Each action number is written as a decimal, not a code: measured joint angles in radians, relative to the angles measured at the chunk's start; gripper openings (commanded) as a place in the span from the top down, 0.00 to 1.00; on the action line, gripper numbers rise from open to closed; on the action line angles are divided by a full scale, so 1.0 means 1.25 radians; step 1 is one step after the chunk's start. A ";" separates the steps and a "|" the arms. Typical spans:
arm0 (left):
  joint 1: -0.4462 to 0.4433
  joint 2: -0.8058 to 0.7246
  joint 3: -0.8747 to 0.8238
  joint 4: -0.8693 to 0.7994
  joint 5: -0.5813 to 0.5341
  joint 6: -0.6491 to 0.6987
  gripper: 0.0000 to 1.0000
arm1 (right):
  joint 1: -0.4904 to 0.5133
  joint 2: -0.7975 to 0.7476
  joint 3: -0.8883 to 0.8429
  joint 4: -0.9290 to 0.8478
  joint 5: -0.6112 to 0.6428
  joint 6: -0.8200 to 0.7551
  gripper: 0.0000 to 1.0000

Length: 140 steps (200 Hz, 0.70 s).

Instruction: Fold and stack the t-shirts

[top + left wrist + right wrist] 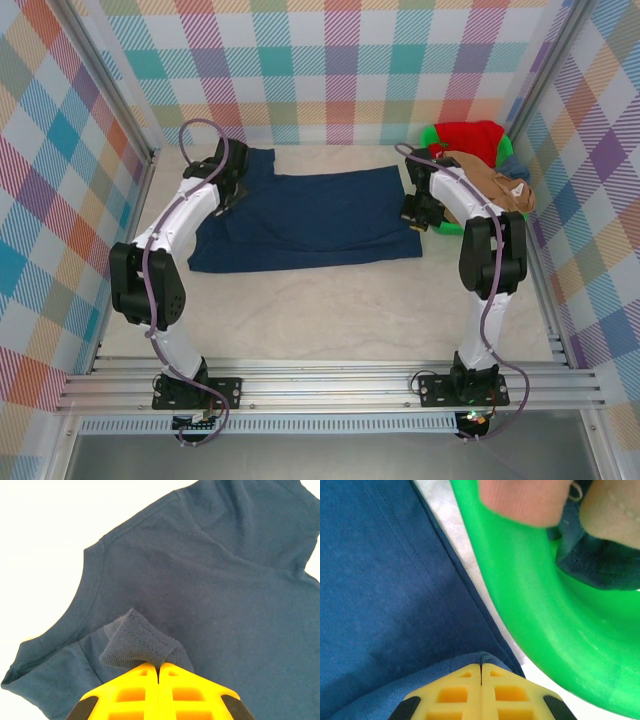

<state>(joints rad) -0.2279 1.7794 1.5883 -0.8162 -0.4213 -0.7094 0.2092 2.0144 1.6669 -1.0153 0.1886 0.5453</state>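
A navy shirt (310, 220) lies flat, its length running between the grippers. The left gripper (159, 669) pinches a fold at one end; the right gripper (481, 669) pinches the opposite edge, green basket (520, 605) just beyond.

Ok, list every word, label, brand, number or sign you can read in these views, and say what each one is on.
No readable text in any view.
Navy t-shirt: plain cloth, no print or tag lettering showing.
Green basket: bare plastic, no label.
Left gripper and right gripper: plain yellow fingers, no markings.
Checked walls: pattern only.
Small board at the right arm's base: too small to read.
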 measured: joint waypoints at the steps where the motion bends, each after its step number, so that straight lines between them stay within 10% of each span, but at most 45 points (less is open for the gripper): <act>1: 0.000 0.000 0.000 0.000 0.000 0.000 1.00 | 0.000 0.000 0.000 0.000 0.000 0.000 1.00; 140: 0.028 0.002 0.000 -0.037 -0.043 0.000 1.00 | -0.001 0.053 0.079 -0.021 0.010 0.000 1.00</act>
<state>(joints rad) -0.1928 1.7813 1.5887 -0.8627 -0.4755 -0.7097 0.2081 2.0811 1.7653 -1.0412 0.2016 0.5457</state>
